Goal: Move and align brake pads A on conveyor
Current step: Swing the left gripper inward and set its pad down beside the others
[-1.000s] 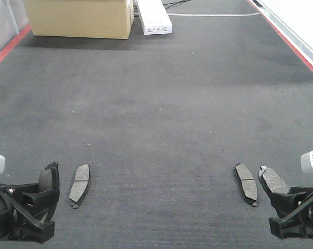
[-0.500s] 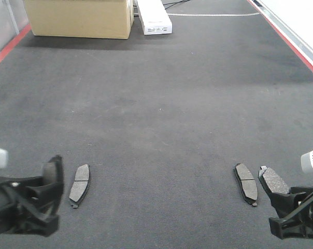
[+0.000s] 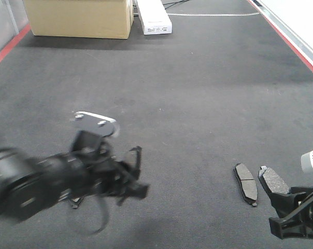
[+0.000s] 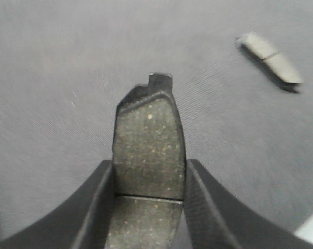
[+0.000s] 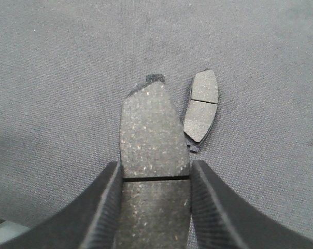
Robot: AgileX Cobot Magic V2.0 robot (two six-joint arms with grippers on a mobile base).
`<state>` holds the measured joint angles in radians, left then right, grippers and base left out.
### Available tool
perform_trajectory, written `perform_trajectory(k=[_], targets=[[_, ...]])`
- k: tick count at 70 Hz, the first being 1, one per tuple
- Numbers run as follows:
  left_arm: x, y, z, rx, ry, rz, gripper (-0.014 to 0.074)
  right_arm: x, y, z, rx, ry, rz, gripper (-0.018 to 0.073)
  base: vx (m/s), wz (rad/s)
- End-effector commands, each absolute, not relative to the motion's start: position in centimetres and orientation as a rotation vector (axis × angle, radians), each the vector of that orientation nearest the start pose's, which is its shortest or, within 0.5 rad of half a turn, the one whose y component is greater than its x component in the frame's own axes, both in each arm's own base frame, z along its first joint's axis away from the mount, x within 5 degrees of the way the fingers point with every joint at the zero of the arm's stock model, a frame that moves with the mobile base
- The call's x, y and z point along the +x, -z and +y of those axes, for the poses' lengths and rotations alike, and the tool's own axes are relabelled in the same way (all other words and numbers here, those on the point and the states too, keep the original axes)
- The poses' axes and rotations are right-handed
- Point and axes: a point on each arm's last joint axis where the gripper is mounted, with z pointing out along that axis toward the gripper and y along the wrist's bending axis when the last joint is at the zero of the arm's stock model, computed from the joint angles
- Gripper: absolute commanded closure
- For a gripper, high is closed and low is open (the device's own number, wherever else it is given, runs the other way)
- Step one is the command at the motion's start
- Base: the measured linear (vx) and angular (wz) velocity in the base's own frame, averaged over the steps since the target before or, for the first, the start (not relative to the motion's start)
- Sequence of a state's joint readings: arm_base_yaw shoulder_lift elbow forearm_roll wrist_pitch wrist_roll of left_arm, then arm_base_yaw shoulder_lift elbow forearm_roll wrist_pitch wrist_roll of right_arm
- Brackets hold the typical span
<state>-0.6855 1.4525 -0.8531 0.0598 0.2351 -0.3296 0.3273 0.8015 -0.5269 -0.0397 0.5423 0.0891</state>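
Even light, motion-blurred left arm [image 3: 53, 179]

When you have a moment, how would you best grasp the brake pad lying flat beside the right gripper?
Grip the loose brake pad across its narrow width, near the centre groove, coming straight down from above. It lies flat on the conveyor, so only its long edges offer purchase.

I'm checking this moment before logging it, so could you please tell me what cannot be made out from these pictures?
- Front view: the left hand is motion-blurred, so its pad cannot be seen there.
- Front view: the left arm covers the pad lying on the left; only a dark tip shows.
- Front view: the right hand is cut off by the frame edge.
- Left wrist view: the far pad is blurred; its groove is unclear.
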Motion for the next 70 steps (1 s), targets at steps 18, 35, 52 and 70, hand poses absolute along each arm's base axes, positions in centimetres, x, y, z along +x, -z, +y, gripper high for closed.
perform_trajectory(k=[18, 35, 52, 70], targets=[[29.4, -22.7, -21.8, 0.046, 0.555, 2.457, 0.0470, 14.7, -28.3, 4.8, -0.300, -0.185, 2.173, 0.0522, 0.00, 0.00], [31.3, -20.0, -20.5, -0.048, 0.501, 2.511, 0.0458, 14.7, -28.3, 4.8, -0.300, -0.185, 2.173, 0.0522, 0.00, 0.00], [31.8, -18.9, -20.8, -0.042, 0.506, 2.504, 0.0448, 14.7, -28.3, 4.8, -0.300, -0.185, 2.173, 0.0522, 0.00, 0.00], [32.0, -17.9, -21.0, -0.043, 0.500, 2.517, 0.0325, 14.7, -28.3, 4.8, -0.300, -0.185, 2.173, 0.0522, 0.00, 0.00]])
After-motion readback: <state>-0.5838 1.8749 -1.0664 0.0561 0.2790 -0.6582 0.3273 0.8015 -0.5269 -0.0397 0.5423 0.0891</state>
